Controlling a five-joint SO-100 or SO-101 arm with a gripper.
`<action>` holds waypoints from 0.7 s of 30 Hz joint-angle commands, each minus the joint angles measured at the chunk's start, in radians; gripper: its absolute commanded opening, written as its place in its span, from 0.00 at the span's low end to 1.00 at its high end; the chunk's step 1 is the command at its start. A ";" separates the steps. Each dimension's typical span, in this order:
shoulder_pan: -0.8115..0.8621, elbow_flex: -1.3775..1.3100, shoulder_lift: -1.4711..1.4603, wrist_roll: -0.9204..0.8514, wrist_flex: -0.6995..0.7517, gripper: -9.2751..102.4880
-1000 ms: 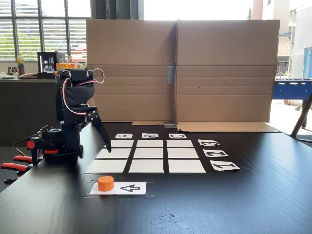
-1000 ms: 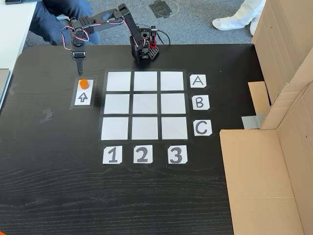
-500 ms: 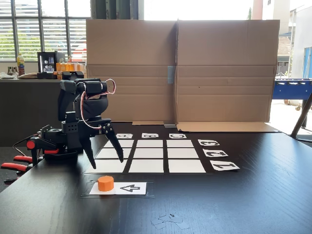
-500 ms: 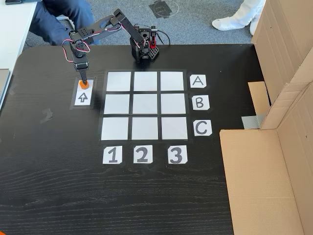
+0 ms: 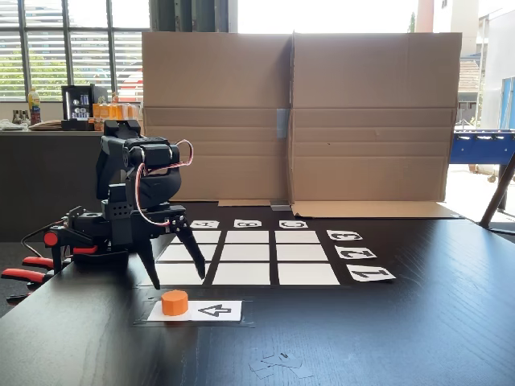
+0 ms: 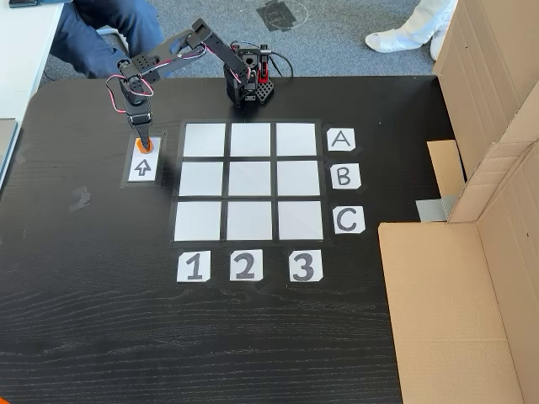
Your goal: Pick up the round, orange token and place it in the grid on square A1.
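The orange token sits on one end of a white arrow card, just outside the grid. My gripper hangs open directly over it, fingers pointing down with their tips a little above the token's top. From above, the gripper covers most of the token, leaving an orange rim showing. Square A1 is the corner cell nearest the arm base and the token. In the side view square A1 lies just behind the spread fingers.
The arm base stands at the table edge beyond row A. Letter cards and number cards border the grid. Cardboard walls stand along one side. Red clamps hold the base. A person's legs are beside the table.
The arm has shifted a little and lowered over the token. The fingers have stayed apart. The token has not moved.
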 commanded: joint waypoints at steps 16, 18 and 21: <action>0.048 -0.058 -0.061 -0.006 -0.026 0.35; 0.049 -0.058 -0.064 -0.011 -0.028 0.35; 0.049 -0.058 -0.074 -0.011 -0.032 0.35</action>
